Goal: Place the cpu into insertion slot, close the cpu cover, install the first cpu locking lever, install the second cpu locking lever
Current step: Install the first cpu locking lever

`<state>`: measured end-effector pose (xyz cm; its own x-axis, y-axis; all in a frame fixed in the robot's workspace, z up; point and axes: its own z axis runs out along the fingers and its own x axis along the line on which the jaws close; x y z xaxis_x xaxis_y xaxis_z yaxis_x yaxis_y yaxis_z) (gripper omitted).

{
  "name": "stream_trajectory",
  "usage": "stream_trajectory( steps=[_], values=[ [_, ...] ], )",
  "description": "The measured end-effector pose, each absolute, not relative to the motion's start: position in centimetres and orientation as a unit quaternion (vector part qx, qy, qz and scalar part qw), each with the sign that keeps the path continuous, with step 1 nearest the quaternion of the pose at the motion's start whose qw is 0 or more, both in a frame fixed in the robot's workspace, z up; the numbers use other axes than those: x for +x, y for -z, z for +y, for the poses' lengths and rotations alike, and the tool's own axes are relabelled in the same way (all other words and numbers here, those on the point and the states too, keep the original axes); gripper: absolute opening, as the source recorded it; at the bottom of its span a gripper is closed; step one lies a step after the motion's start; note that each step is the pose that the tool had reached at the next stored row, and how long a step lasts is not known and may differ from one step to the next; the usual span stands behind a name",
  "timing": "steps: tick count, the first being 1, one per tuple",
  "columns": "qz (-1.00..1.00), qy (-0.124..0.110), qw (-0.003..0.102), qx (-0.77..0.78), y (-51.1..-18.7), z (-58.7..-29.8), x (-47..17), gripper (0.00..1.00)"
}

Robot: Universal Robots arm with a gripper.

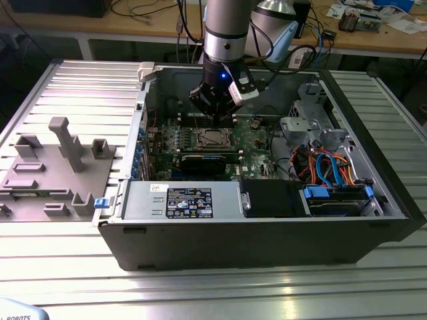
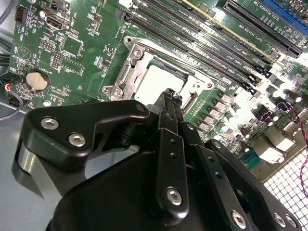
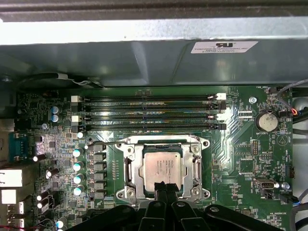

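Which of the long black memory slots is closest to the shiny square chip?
The memory slot right beside the cpu socket; the three others lie farther off, toward the case wall.

The cpu [image 3: 162, 167] has a dull, brushed silver metal top, matt beside the brighter, shinier steel of the cpu cover [image 3: 198, 164] framing it. Around the cover, the motherboard [image 3: 240, 159] is glossy green laminate. The gripper [image 2: 168, 96] is smooth black, semi-gloss, with bright metal screws. In the exterior view, the computer case [image 1: 267, 237] is matt dark grey painted metal on a ribbed, satin aluminium table [image 1: 220, 287].
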<state>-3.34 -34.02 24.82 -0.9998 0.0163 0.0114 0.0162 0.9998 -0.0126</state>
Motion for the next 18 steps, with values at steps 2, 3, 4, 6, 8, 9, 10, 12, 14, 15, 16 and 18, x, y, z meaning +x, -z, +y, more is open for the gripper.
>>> stream_trajectory(
  steps=[2, 3, 4, 6, 8, 9, 10, 12, 14, 15, 16, 18],
  values=[
    [-1.000, -0.006, 0.006, -0.008, -24.82, -34.02, -3.34, 0.11],
    [-1.000, -0.006, 0.006, -0.008, -24.82, -34.02, -3.34, 0.11],
    [-1.000, -0.006, 0.006, -0.002, -24.82, -34.02, -3.34, 0.11],
    [-1.000, -0.006, 0.006, 0.004, -24.82, -34.02, -3.34, 0.11],
    [-1.000, -0.006, 0.006, 0.004, -24.82, -34.02, -3.34, 0.11],
    [-1.000, -0.006, 0.006, 0.004, -24.82, -34.03, -3.34, 0.11],
    [-1.000, -0.006, 0.006, 0.005, -24.82, -34.02, -3.34, 0.11],
    [-1.000, -0.006, 0.006, 0.005, -24.82, -34.02, -3.34, 0.11],
    [-1.000, -0.006, 0.006, 0.006, -24.81, -34.02, -3.34, 0.11],
    [-1.000, -0.006, 0.006, 0.006, -24.82, -34.02, -3.34, 0.11],
    [-1.000, -0.006, 0.006, 0.006, -24.81, -34.02, -3.34, 0.11],
    [-1.000, -0.006, 0.006, 0.006, -24.82, -34.02, -3.34, 0.11]
  ],
)
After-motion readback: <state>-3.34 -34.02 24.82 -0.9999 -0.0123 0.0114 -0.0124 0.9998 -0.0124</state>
